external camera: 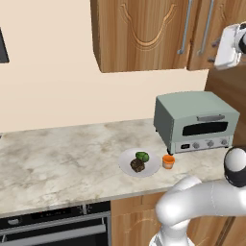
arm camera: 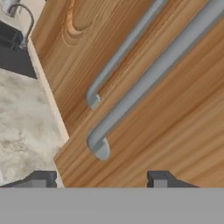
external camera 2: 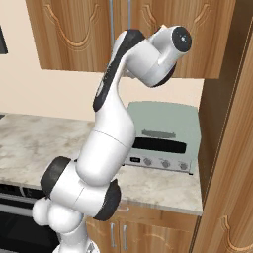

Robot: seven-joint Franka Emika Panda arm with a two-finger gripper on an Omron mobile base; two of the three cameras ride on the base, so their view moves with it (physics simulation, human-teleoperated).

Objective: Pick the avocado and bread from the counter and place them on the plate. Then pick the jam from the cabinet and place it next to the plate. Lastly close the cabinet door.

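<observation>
The warm brown wooden wall cabinet (external camera: 144,33) hangs above the marbled beige stone counter (external camera: 57,158), its carved doors shut. The pale green toaster oven (external camera: 194,120) stands at the counter's right end. Near the front edge, the white round plate (external camera: 126,159) carries the green avocado (external camera: 142,156) and dark brown bread (external camera: 137,165); the orange jam jar (external camera: 168,161) sits just beside its right rim. The two-finger gripper (arm camera: 101,179), jaws parted and empty, faces the door's silver bar handles (arm camera: 148,83), well above the plate.
</observation>
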